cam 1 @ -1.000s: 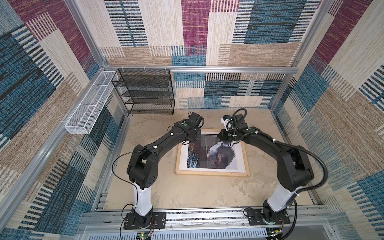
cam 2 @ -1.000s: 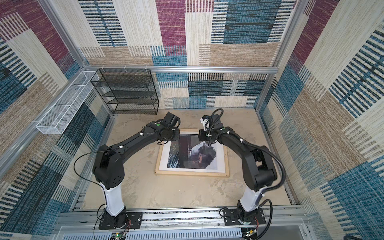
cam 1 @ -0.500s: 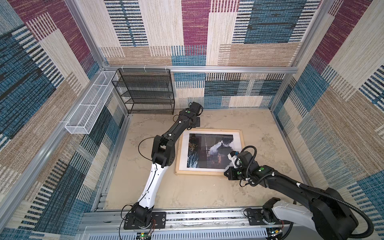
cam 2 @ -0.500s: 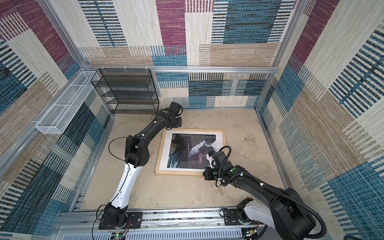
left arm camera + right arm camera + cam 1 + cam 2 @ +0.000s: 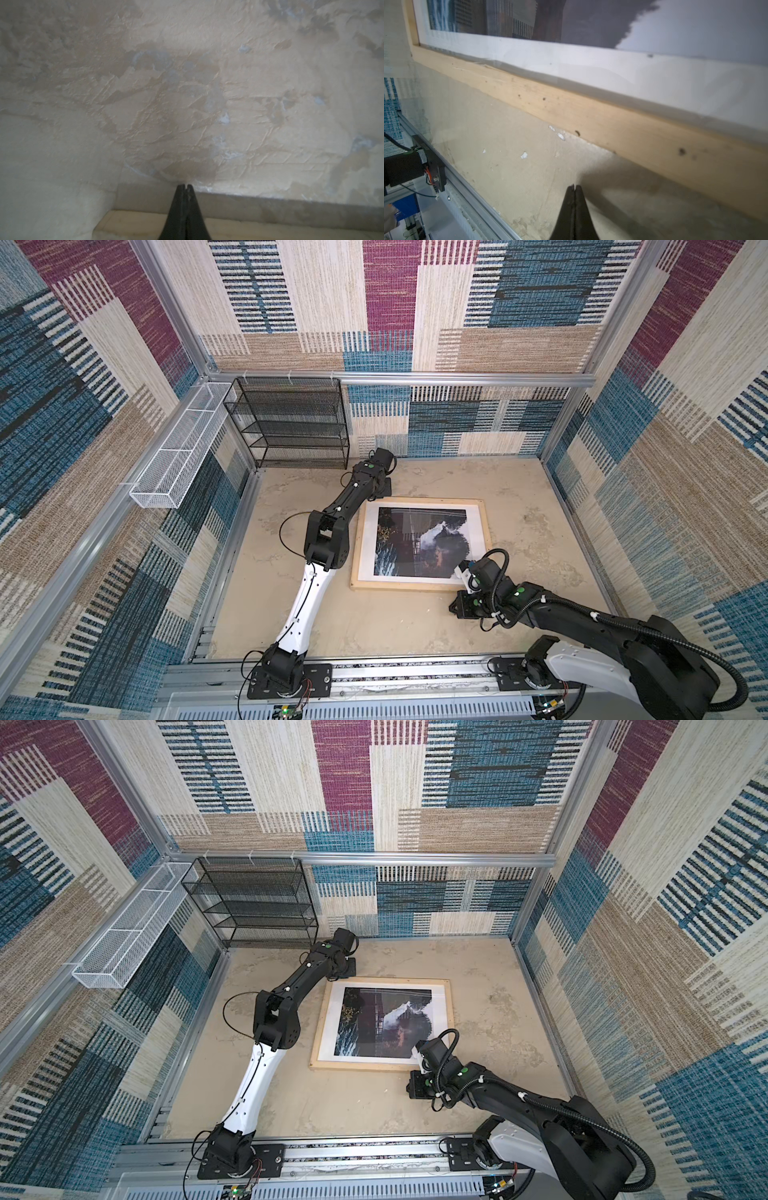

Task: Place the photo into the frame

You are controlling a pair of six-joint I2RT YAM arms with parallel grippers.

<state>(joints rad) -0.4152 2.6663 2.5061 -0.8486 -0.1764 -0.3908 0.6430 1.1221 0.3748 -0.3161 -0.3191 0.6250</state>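
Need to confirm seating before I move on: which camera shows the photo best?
Both top views: nearly the whole photo lies inside the frame. Right wrist shows only a strip close up; left wrist shows none of it, mostly bare table and a strip of frame wood.

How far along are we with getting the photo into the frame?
Looks done: the photo lies flat inside the frame, its white margin within the wood rails. In hand: nothing. The left gripper and right gripper are both shut and empty, low over the table beside opposite frame corners. Left: probably only retracting the arms.
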